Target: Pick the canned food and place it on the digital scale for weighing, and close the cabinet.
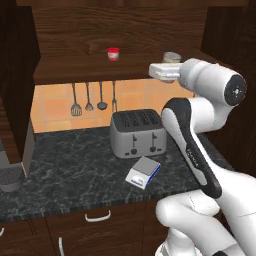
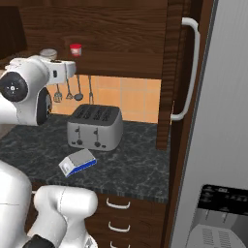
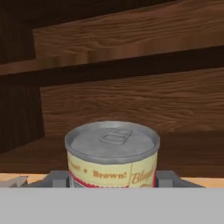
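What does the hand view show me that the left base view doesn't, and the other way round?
Hand view: the end effector closed on the canned food, with the pull-tab lid and label text readable. Left base view: the digital scale on the counter before the toaster, and a red-and-white cup on the shelf. Both: the can and the cabinet interior.

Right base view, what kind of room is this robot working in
A rendered home kitchen, by the look of it: a four-slot toaster on a dark marble counter, utensils hanging on a tiled wall, and wooden cabinet shelving above.
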